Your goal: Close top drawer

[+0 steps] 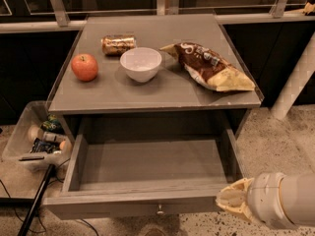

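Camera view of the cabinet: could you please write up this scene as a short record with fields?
top drawer: pulled out toward the camera, not yet closed
knob: centre of the drawer front
gripper: lower right, at the drawer's front right corner; contact unclear
cabinet top: holds the four items below
apple: left side
can: lying on its side, behind the bowl
bowl: middle, upright
chip bag: right side, lying flat
bin: on the floor, left of the cabinet

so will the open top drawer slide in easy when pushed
Probably light: the top drawer looks empty. Pushed from the pincer at its front right corner, far from the centre knob, it may skew and bind.
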Tool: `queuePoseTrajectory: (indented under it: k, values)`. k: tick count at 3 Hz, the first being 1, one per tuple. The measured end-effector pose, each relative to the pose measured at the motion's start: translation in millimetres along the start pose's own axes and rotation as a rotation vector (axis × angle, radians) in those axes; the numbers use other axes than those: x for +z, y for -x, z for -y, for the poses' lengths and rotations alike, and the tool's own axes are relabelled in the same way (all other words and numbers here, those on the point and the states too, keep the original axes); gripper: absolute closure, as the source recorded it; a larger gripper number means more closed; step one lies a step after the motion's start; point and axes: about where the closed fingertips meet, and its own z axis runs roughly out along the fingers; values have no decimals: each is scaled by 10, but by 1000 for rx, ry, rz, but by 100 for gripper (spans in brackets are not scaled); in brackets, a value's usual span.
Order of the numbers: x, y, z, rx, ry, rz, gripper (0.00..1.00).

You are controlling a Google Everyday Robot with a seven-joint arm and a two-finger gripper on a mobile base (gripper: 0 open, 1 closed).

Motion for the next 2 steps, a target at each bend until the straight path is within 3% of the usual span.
queuePoseTrajectory:
  k: [2]
  values:
    - [310, -286, -381, -9, 74, -22, 100]
